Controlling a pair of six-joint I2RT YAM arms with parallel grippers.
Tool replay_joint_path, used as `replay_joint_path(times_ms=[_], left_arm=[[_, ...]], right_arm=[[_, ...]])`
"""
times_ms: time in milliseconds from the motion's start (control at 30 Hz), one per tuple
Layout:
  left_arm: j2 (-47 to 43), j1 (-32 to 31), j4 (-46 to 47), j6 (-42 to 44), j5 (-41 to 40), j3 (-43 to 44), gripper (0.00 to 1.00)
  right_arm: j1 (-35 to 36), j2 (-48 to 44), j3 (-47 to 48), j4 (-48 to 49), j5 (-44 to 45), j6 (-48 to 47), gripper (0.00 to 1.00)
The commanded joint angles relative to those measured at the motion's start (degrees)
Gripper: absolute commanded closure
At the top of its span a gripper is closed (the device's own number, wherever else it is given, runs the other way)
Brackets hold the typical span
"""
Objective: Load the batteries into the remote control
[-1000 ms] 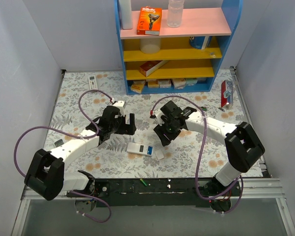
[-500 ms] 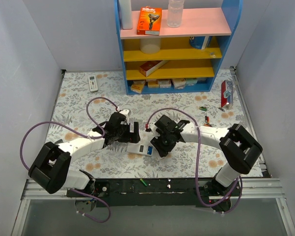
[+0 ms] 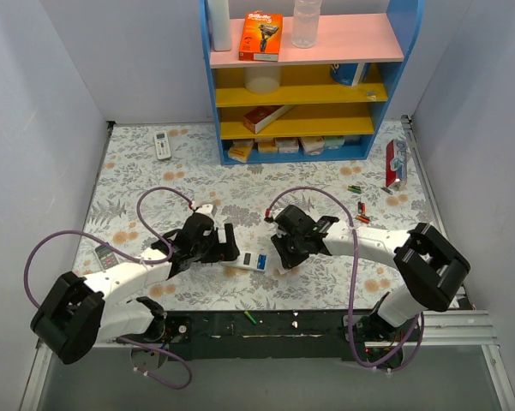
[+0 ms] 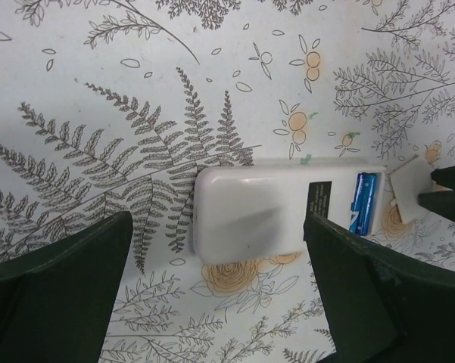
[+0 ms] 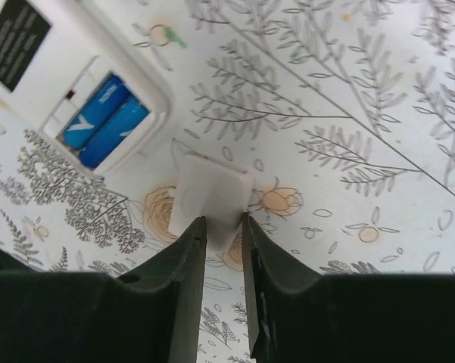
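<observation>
The remote control (image 4: 250,215) lies back up on the flowered table, its recess open with two blue batteries (image 4: 365,203) inside. My left gripper (image 4: 218,219) is open and straddles the remote's plain end, both fingers apart from it. In the right wrist view the same batteries (image 5: 106,121) sit in the remote control (image 5: 60,68). Just beside it lies the white battery cover (image 5: 212,189). My right gripper (image 5: 224,221) has closed to a narrow gap on the cover's near end. From above, left gripper (image 3: 225,247) and right gripper (image 3: 284,257) flank the remote control (image 3: 253,260).
Loose batteries (image 3: 361,208) lie on the table to the right, one green cell (image 3: 250,318) on the black base rail. A white remote (image 3: 162,144) with a grey keypad lies at the far left. A blue and yellow shelf (image 3: 300,86) stands at the back, a red pack (image 3: 396,163) beside it.
Both arms have come down and forward to the remote. The left gripper now straddles it. The right gripper's jaws have narrowed onto the white cover.
</observation>
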Motion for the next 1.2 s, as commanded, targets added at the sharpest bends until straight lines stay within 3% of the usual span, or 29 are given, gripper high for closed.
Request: replay_joint_path(times_ms=[0,167,367,867,1033,1167], left_arm=[[-6.0,-0.7,-1.7,-3.3,-3.0,-1.0,0.02],[-11.1,-1.0,-1.9,-2.9,-3.5,-2.0,0.02],[-11.7,-1.0,-4.5,-1.5,-0.1,-0.6,0.02],[-12.3,-1.2,-7.7,-1.6,1.3,0.3,0.02],[-17.1,-1.1,-8.2,-3.7,1.0,-1.4,0.02],[-21.3,-1.1,-8.0,-5.7,-1.9,-2.5,0.02]], right_arm=[[-2.2,0.4,-2.2,-6.9,10.6,6.3,0.69],[-5.3,-3.9,0.2,-6.5,9.1,8.2,0.66],[-5.6,-7.7,2.2,-7.8,4.9,2.7,0.44],[-4.2,0.1,1.1,-6.3,-3.3,10.2,0.44],[-0.8,1.0,5.2,-5.1,-9.1,4.6,0.44],[0.1,-3.2,4.1,-5.7,-8.5,-0.7,0.44]])
